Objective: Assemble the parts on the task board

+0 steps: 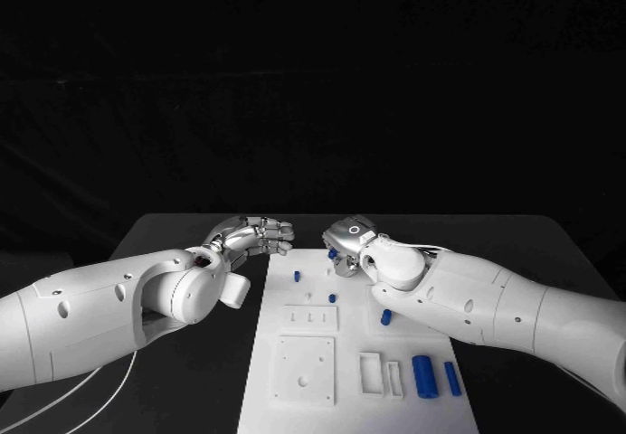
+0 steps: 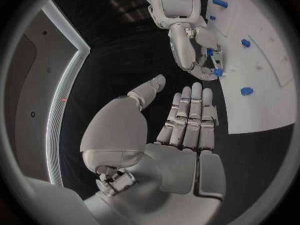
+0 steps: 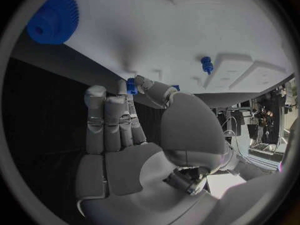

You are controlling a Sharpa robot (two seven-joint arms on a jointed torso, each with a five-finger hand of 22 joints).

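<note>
R hand (image 3: 134, 150) over board's (image 1: 313, 398) far edge, fingers pinching small blue part (image 3: 131, 86); L hand (image 2: 165, 145) beside board, fingers apart, holding nothing

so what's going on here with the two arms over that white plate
A robot is assembling small blue parts on the white task board. Its right hand pinches a blue part at the board's far end. The left hand hovers beside the board, holding nothing. Two blue cylinders lie near the front.

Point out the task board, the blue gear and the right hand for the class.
task board (image 1: 303, 362), head view, bare white face near its raised plate.
blue gear (image 3: 53, 17), right wrist view, its toothed face.
right hand (image 1: 350, 237), head view, back of the hand.
</note>
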